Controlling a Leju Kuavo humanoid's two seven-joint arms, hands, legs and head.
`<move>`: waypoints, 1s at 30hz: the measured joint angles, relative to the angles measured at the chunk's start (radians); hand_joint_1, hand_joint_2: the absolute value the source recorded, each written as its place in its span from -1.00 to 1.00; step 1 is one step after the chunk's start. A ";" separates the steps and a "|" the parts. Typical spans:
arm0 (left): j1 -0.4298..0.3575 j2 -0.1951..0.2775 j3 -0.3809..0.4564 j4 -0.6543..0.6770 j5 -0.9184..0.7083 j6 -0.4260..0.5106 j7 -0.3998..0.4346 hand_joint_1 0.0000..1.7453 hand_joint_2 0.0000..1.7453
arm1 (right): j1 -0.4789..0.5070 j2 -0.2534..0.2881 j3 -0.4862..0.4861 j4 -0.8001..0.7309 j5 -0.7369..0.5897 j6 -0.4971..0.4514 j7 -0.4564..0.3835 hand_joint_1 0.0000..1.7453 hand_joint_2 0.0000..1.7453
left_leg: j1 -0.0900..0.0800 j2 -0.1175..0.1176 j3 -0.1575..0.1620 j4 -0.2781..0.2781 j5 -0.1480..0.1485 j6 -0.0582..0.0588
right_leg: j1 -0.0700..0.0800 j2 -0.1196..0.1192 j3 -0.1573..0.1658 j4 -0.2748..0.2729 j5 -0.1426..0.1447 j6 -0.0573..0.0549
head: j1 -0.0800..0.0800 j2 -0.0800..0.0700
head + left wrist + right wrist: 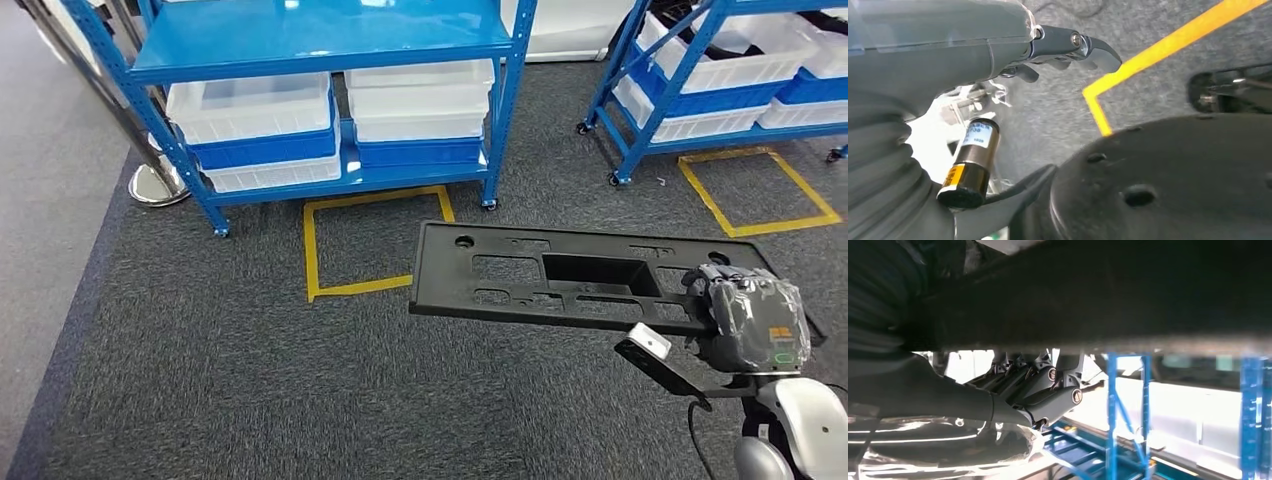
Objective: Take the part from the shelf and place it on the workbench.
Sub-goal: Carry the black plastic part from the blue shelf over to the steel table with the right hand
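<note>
My rig's right robot hand (752, 318)

Grey, wrapped in clear film, green-marked label; white forearm shell (812, 415) and black cable (697, 440) behind it.

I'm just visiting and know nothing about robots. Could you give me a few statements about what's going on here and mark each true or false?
1. The right hand holds a long black plastic part by one end. True.
2. The part rests on a workbench. False: it hangs above grey carpet, held level.
3. The blue shelf ahead carries stacked white bins. True.
4. The left hand also grips the part. False: its fingers hold nothing and hang over the carpet.
5. Yellow tape squares mark the floor. True.
</note>
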 joint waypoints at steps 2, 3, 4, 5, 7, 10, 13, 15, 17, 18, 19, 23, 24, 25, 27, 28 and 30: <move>-0.002 -0.002 0.000 0.001 0.000 0.000 -0.001 -1.00 1.00 | 0.005 -0.006 -0.008 -0.004 -0.002 -0.001 -0.001 1.00 1.00 | 0.000 0.023 0.004 -0.014 0.008 0.005 | -0.004 0.013 -0.007 -0.004 0.008 0.017 | 0.000 0.000; -0.002 -0.002 0.000 0.002 0.000 0.001 -0.002 -1.00 1.00 | 0.007 -0.010 -0.011 -0.005 -0.002 -0.001 -0.002 1.00 1.00 | 0.002 0.037 0.006 -0.022 0.015 0.011 | -0.003 -0.005 -0.013 0.005 0.000 0.023 | 0.001 0.000; -0.002 -0.003 0.000 0.002 0.001 0.001 -0.002 -1.00 1.00 | 0.007 -0.013 -0.014 -0.006 -0.002 -0.001 -0.002 1.00 1.00 | 0.005 0.051 0.007 -0.030 0.021 0.017 | -0.002 -0.032 -0.026 0.031 -0.019 0.028 | 0.002 0.000; -0.002 -0.005 0.000 0.003 0.002 0.001 -0.002 -1.00 1.00 | 0.007 -0.016 -0.015 -0.007 -0.003 -0.001 -0.002 1.00 1.00 | 0.005 0.066 0.007 -0.035 0.025 0.021 | -0.002 -0.065 -0.047 0.077 -0.049 0.033 | 0.003 0.000; 0.000 -0.006 0.000 0.003 0.003 0.001 -0.002 -1.00 1.00 | 0.008 -0.017 -0.017 -0.007 -0.004 -0.001 -0.003 1.00 1.00 | 0.003 0.093 0.003 -0.035 0.027 0.023 | -0.004 -0.100 -0.099 0.199 -0.110 0.043 | 0.004 0.000; 0.000 -0.009 0.000 0.003 0.005 0.001 -0.002 -1.00 1.00 | 0.014 -0.018 -0.025 -0.007 -0.006 0.004 -0.009 1.00 1.00 | 0.003 0.135 0.002 -0.033 0.025 0.021 | -0.010 -0.115 -0.082 0.210 -0.097 0.051 | 0.004 0.000; 0.000 -0.012 0.000 0.003 0.005 0.003 -0.003 -1.00 1.00 | 0.013 -0.019 -0.038 -0.012 -0.006 0.011 -0.013 1.00 1.00 | -0.002 0.167 0.004 -0.027 0.018 0.009 | -0.004 -0.167 0.034 0.019 -0.030 0.042 | 0.004 0.000; -0.001 -0.012 0.000 0.004 0.006 0.005 -0.004 -1.00 1.00 | 0.012 -0.019 -0.042 -0.015 -0.006 0.013 -0.017 1.00 1.00 | -0.006 0.185 0.008 -0.026 0.014 -0.001 | 0.004 -0.178 0.050 -0.018 -0.029 0.027 | 0.003 0.000; -0.001 -0.012 0.000 0.004 0.006 0.006 -0.004 -1.00 1.00 | 0.013 -0.019 -0.043 -0.016 -0.006 0.015 -0.020 1.00 1.00 | -0.006 0.194 0.013 -0.024 0.009 -0.013 | 0.003 -0.156 0.046 -0.021 -0.024 0.013 | 0.003 0.000; -0.001 -0.012 0.000 0.004 0.006 0.006 -0.005 -1.00 1.00 | 0.012 -0.019 -0.044 -0.017 -0.006 0.016 -0.020 1.00 1.00 | -0.004 0.179 0.010 -0.013 -0.003 -0.019 | 0.000 -0.145 0.045 -0.024 -0.021 0.006 | 0.003 0.000; 0.000 -0.012 0.000 0.004 0.006 0.006 -0.006 -1.00 1.00 | 0.010 -0.019 -0.045 -0.019 -0.006 0.018 -0.021 1.00 1.00 | -0.003 0.155 -0.001 0.013 -0.024 -0.023 | -0.002 -0.136 0.044 -0.027 -0.017 -0.002 | 0.003 0.000; 0.001 -0.012 0.000 0.005 0.008 0.003 -0.008 -1.00 1.00 | 0.003 -0.015 -0.046 -0.021 -0.002 0.028 -0.021 1.00 1.00 | 0.000 0.088 -0.107 0.244 -0.135 -0.024 | 0.001 -0.093 0.034 -0.026 -0.011 -0.015 | 0.002 0.000; 0.001 -0.012 0.000 0.005 0.008 0.002 -0.009 -1.00 1.00 | 0.002 -0.013 -0.046 -0.021 0.001 0.029 -0.021 1.00 1.00 | 0.000 0.087 -0.115 0.260 -0.128 -0.022 | 0.002 -0.081 0.032 -0.023 -0.010 -0.015 | 0.002 0.000; 0.001 -0.012 0.000 0.005 0.009 0.001 -0.009 -1.00 1.00 | 0.002 -0.012 -0.046 -0.021 0.005 0.030 -0.020 1.00 1.00 | 0.000 0.085 -0.105 0.236 -0.102 -0.019 | 0.004 -0.067 0.032 -0.020 -0.010 -0.015 | 0.002 0.000; 0.002 -0.011 0.000 0.005 0.011 0.000 -0.009 -1.00 1.00 | 0.000 -0.011 -0.046 -0.021 0.011 0.030 -0.018 1.00 1.00 | 0.000 0.051 -0.055 0.119 -0.031 -0.010 | 0.005 -0.041 0.029 -0.014 -0.011 -0.014 | 0.003 0.000; 0.003 -0.011 0.000 0.006 0.013 -0.001 -0.009 -1.00 1.00 | -0.002 -0.010 -0.046 -0.022 0.013 0.030 -0.016 1.00 1.00 | 0.001 0.026 -0.031 0.059 -0.007 -0.006 | 0.006 -0.028 0.025 -0.010 -0.011 -0.011 | 0.003 0.000; 0.004 -0.010 0.000 0.008 0.015 -0.002 -0.009 -1.00 1.00 | -0.003 -0.010 -0.049 -0.025 0.014 0.027 -0.008 1.00 1.00 | 0.000 -0.005 -0.011 0.003 0.005 -0.002 | 0.004 -0.004 0.012 -0.005 -0.007 0.000 | 0.003 0.000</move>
